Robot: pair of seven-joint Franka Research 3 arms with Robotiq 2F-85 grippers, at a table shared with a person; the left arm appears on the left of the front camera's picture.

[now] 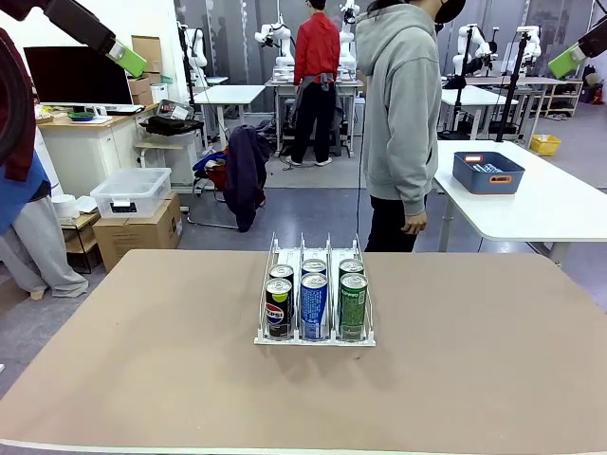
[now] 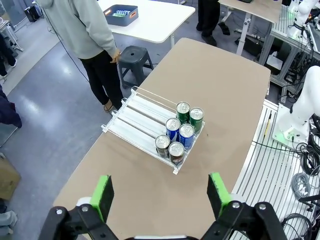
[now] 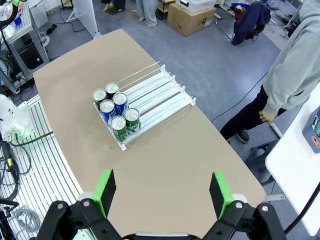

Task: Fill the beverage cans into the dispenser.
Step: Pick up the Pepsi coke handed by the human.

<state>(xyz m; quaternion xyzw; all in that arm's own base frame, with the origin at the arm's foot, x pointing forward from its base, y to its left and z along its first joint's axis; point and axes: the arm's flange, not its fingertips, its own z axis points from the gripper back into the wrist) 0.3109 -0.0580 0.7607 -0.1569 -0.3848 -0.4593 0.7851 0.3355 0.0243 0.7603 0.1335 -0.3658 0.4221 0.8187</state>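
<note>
The clear dispenser (image 1: 316, 254) stands mid-table, holding two rows of three beverage cans at its front lip. A black Pepsi can (image 1: 277, 308), a blue can (image 1: 314, 305) and a green can (image 1: 353, 305) stand in front, each with another can behind it. From high above the table, my left gripper (image 2: 160, 192) looks down on the dispenser (image 2: 135, 120) and its cans (image 2: 180, 132), open and empty. My right gripper (image 3: 162, 192) also hangs high, off to the right of the dispenser (image 3: 157, 97) and cans (image 3: 115, 112), open with nothing between its fingers. Green pads (image 1: 126, 59) show at the front view's top corners.
A person in a grey hoodie (image 1: 403, 123) stands at the table's far edge, hand (image 1: 414, 225) hanging down. A white table (image 1: 560, 204) with a blue tub (image 1: 488, 172) is behind at the right. A stool (image 2: 132, 55) stands by the person.
</note>
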